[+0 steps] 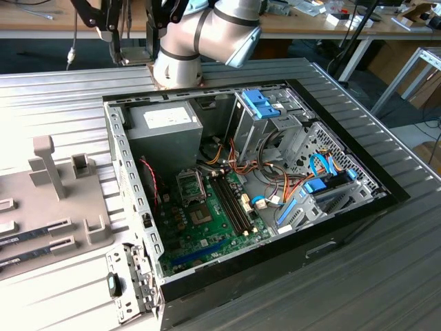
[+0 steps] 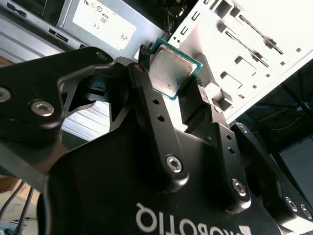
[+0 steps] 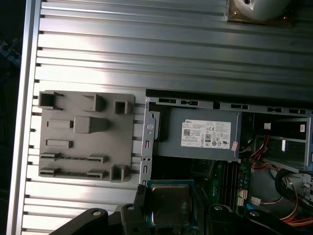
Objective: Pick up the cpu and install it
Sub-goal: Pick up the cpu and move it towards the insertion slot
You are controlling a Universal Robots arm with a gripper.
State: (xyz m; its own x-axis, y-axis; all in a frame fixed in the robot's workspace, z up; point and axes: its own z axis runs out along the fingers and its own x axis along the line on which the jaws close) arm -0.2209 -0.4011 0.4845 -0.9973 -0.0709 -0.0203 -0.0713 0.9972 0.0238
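Note:
The cpu (image 2: 170,74) is a small flat square chip with a silvery top and a green edge. My gripper (image 2: 172,69) is shut on it, one black finger (image 2: 145,68) on each of two opposite sides. In the first wrist view the cpu (image 3: 170,203) hangs in the gripper (image 3: 171,201) high above the open computer case, over the edge of the green motherboard (image 3: 215,177) beside the power supply (image 3: 203,134). In the exterior view the silvery socket frame (image 1: 191,185) sits on the motherboard (image 1: 213,227), and the arm (image 1: 207,31) reaches up beyond the case's far side.
The open computer case (image 1: 386,186) lies on a ribbed metal table (image 1: 62,89). It holds the grey power supply (image 1: 165,121), drive cages (image 1: 265,110) and loose cables (image 1: 275,186). A grey fixture plate (image 3: 85,134) lies beside the case, on the exterior view's left.

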